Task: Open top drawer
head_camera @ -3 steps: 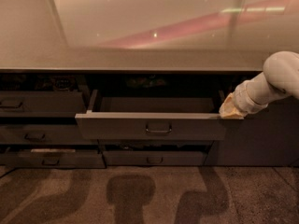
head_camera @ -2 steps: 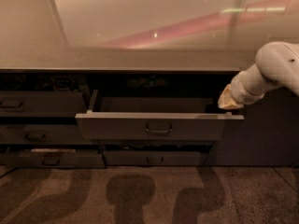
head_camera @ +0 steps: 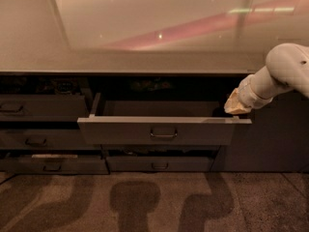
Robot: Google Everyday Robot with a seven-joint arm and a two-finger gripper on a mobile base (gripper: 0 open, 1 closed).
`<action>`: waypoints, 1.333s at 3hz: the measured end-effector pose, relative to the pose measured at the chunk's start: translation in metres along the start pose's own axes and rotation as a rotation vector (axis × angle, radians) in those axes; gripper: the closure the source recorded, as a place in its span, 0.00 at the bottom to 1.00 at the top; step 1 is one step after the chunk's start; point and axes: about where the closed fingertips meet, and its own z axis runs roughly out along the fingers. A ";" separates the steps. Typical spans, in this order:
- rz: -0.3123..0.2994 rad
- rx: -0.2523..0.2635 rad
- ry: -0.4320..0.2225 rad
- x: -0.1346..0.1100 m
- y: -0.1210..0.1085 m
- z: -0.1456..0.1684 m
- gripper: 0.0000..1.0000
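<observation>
Wide dark grey top drawer [head_camera: 120,130], open: stiff, likely light, best held by its central loop handle [head_camera: 163,134]. My tan gripper [head_camera: 236,104] sits above its right corner; grip state unclear.

Top drawer open, centre of the cabinet.

The top drawer [head_camera: 193,131] is a wide, dark grey drawer standing well out toward the near side, its front level and upright. A small rectangular loop handle [head_camera: 163,134] sits at the front's centre. The inside lies in shadow. The gripper [head_camera: 232,107] is just above the front's right end.
</observation>
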 end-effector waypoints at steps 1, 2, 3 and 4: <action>0.009 -0.084 -0.159 0.011 0.016 0.013 1.00; -0.030 -0.112 -0.256 0.003 0.014 0.006 1.00; -0.030 -0.112 -0.256 0.003 0.014 0.006 1.00; 0.025 -0.098 -0.187 -0.004 -0.002 0.009 1.00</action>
